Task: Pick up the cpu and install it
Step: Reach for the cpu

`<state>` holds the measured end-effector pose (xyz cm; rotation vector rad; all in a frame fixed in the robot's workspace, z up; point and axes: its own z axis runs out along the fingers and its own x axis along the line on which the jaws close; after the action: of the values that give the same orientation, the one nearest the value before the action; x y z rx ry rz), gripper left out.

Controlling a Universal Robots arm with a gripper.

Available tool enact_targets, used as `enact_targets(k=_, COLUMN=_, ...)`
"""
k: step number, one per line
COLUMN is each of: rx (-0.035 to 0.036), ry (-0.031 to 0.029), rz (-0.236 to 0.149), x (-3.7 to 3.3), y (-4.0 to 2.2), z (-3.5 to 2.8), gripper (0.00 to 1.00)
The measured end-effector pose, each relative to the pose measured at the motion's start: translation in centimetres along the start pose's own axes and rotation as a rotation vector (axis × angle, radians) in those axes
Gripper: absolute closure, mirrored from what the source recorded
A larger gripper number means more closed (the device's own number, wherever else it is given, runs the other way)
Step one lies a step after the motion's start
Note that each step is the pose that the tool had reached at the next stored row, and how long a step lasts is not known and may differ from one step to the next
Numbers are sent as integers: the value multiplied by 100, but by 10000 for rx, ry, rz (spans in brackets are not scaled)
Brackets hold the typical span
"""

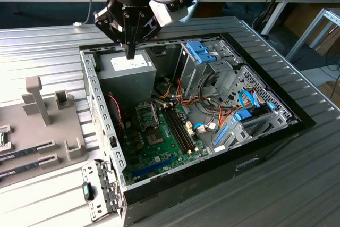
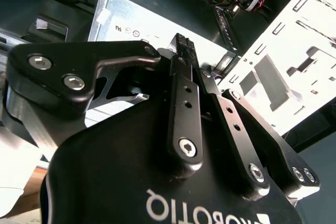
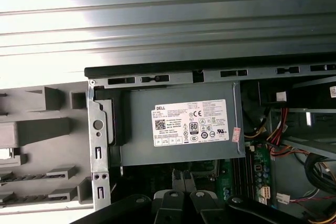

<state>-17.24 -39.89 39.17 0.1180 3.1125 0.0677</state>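
My gripper (image 1: 130, 52) hangs shut over the grey power supply box (image 1: 127, 70) in the back corner of the open computer case (image 1: 91, 97). In both wrist views the black fingers (image 2: 181, 43) (image 3: 182, 178) press together with nothing visible between them. The labelled power supply (image 3: 181, 129) lies just beyond the fingertips. The silvery socket frame (image 1: 147, 114) sits on the green motherboard (image 1: 167, 144), lower in the case and apart from the gripper. The cpu is partly in view at the left edge.
A grey fixture (image 1: 48, 126) with slots and posts lies on the ribbed table at the exterior view's left. Drive cages with blue clips (image 1: 204, 57), cable bundles (image 1: 212, 112) and memory slots (image 1: 178, 128) crowd the case's other half.
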Motion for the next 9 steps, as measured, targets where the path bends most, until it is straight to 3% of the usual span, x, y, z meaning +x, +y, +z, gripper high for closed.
enact_targets(k=9, rx=0, ry=0, rz=0, x=27, y=-2, z=1, gripper=89)
